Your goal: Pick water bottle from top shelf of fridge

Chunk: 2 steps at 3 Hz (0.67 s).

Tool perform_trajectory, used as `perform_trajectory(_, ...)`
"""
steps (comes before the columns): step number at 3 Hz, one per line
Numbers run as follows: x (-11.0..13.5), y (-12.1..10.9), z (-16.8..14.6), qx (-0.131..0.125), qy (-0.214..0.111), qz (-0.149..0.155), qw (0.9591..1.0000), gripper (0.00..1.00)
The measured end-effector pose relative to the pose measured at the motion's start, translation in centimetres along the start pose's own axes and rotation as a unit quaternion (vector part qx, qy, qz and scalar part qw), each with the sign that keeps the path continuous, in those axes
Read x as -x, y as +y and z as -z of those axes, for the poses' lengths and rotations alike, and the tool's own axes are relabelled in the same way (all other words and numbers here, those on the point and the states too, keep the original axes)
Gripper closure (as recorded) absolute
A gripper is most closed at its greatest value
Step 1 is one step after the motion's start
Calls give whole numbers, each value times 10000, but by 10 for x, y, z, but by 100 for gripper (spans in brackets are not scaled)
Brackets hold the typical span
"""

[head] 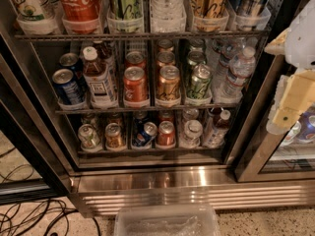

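Note:
The fridge (197, 186) stands open in front of me, its steel base low in the view. The top shelf (142, 35) is a dark wire rack with clear tubs that hold tall cans, one a red Coca-Cola (78, 1). The water bottle (167, 4) stands in a tub on that shelf, right of a green can (125, 1); its ribbed clear body shows, its cap is cut off by the frame. My gripper (290, 107), white and tan, hangs at the right edge in front of the door frame, well right of and lower than the bottle.
The middle shelf holds short cans, a brown-drink bottle with white cap (98, 77) and small water bottles (238, 70). The lower shelf (147, 149) holds more cans. A black door frame (29, 146) runs down the left. A clear plastic bin (167, 221) and cables (29, 215) lie on the floor.

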<state>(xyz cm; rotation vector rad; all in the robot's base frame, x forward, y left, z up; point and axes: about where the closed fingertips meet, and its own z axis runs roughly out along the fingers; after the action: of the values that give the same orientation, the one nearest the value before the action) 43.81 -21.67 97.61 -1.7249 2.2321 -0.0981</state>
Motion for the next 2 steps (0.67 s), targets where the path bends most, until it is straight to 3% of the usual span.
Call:
perform_trajectory(1, 0, 0, 0, -1, -1, -1, 10000, 0)
perform_trajectory(2, 11, -2, 2, -105, -156, -217, 9996, 0)
